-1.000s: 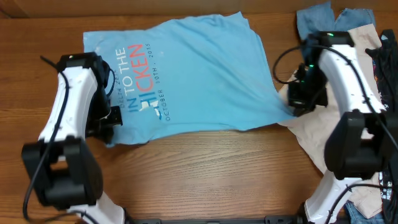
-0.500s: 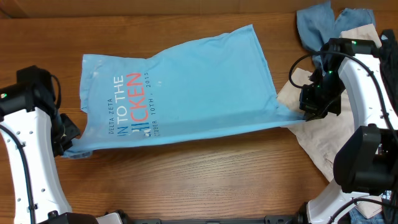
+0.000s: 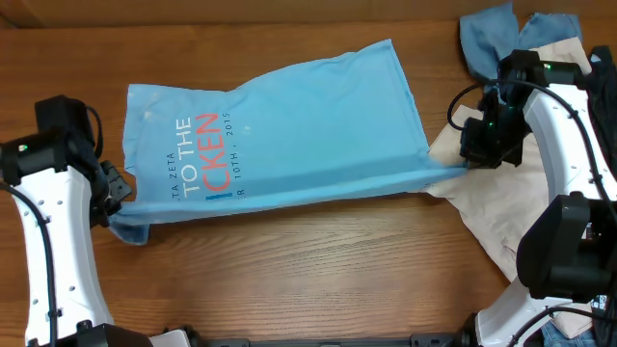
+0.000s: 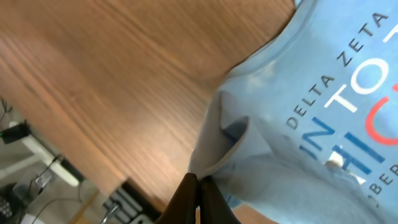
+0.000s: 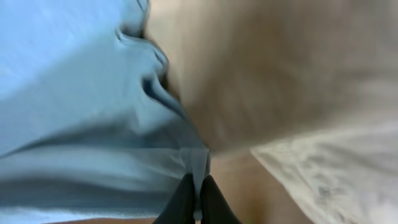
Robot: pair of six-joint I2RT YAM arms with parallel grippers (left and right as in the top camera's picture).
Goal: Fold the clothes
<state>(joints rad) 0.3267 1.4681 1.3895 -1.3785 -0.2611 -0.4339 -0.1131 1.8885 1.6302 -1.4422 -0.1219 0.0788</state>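
Observation:
The sky-blue T-shirt with white and red lettering lies across the middle of the wooden table, its near edge lifted and pulled taut between both arms. My left gripper is shut on the shirt's left near edge, seen pinched in the left wrist view. My right gripper is shut on the shirt's right near corner, with blue cloth between the fingers in the right wrist view. A small blue flap hangs below the left gripper.
A beige garment lies under and beside the right arm, also in the right wrist view. A dusty-blue piece sits at the far right corner. Dark pieces lie at the right edge. Bare wood fills the table's front.
Both grippers have pulled the near edge of the shirt taut. The left arm swung out left a second ago, then moved slightly inward.

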